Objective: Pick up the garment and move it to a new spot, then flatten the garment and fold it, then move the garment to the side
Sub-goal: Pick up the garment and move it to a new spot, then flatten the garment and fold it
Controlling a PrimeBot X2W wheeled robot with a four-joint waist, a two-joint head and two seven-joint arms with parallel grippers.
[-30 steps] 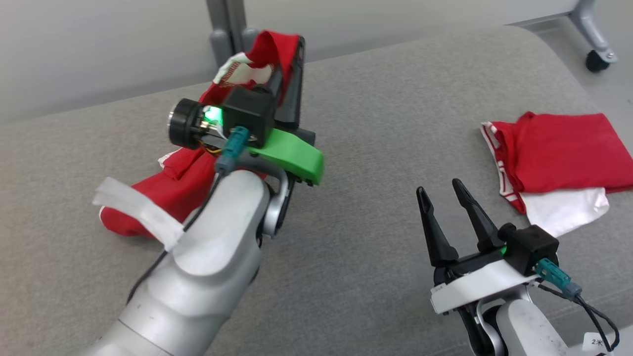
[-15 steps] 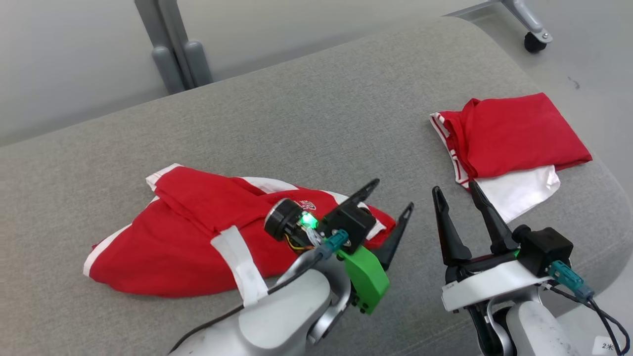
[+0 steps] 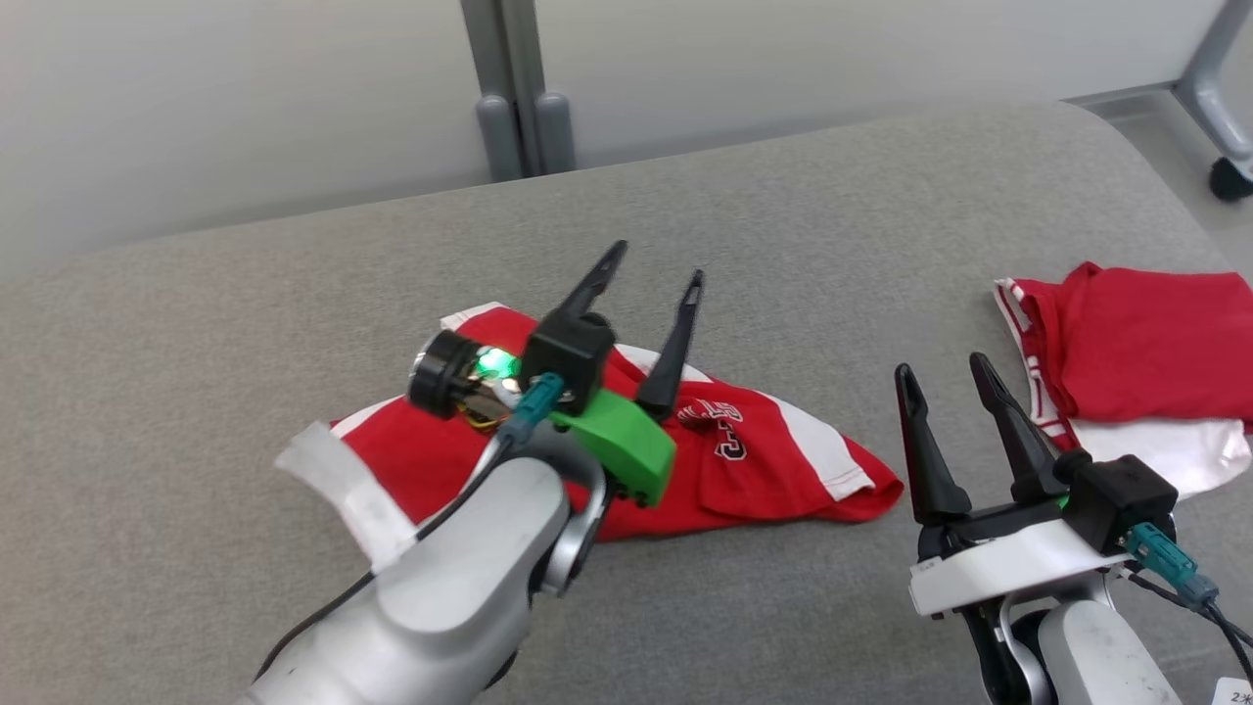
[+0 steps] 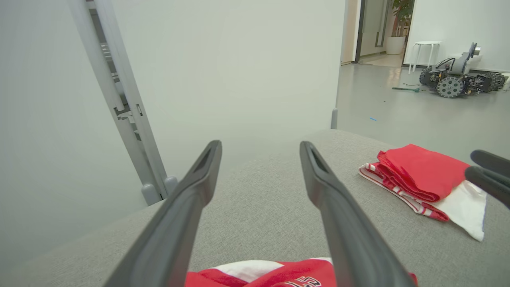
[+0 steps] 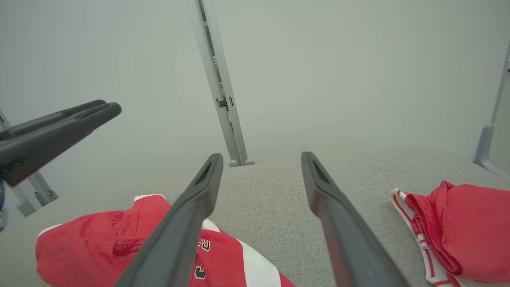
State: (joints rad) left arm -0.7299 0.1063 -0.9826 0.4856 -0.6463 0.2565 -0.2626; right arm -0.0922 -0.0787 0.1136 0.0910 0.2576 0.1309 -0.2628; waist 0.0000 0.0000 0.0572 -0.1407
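- I found the garment [image 3: 754, 480] lying crumpled mid-way along the grey padded surface [image 3: 783, 215]. It was well apart from the folded red pile [image 3: 1145, 343] at the right, which left room for flattening.
- My left gripper [image 3: 658, 262] hovered above the garment, fingers spread wide, holding and touching nothing (the relocation looked done).
- My right gripper [image 3: 941, 366] stood near the garment's right end, equally wide and empty. I judged it was placed to share the spreading.
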